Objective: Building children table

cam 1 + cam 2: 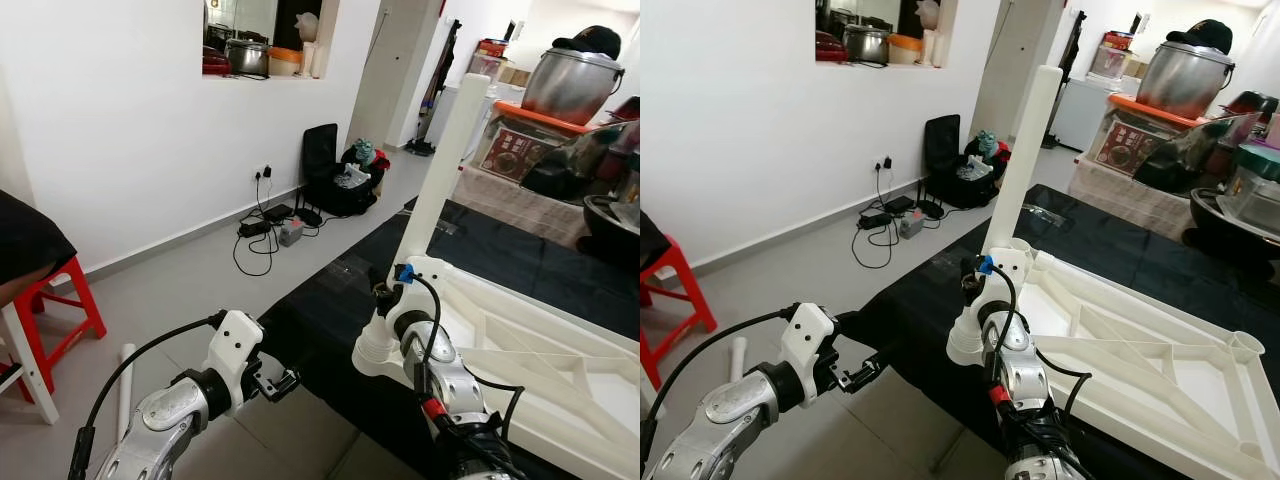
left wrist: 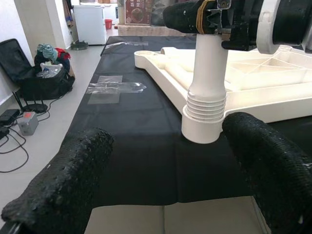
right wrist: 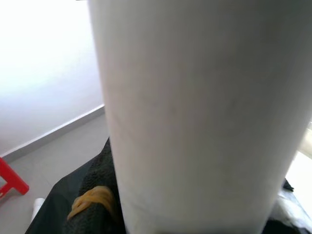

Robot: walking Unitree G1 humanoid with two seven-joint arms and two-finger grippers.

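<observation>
One white table leg (image 1: 1028, 160) is gripped upright by the right hand (image 1: 975, 285) over the upturned tabletop (image 1: 1140, 350) corner socket, presumably for seating; the left hand (image 2: 161, 180) is held spread nearby.

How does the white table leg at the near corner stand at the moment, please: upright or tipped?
Upright: the white leg rises from the tabletop's corner socket, with the right gripper around it.

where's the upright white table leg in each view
Left eye: table leg right of centre, rising from the tabletop corner.
Right eye: centre.
Left wrist: upper middle, threaded end in its socket.
Right wrist: close up, across the frame.
Shared landmark: black mat under the upturned tabletop.
</observation>
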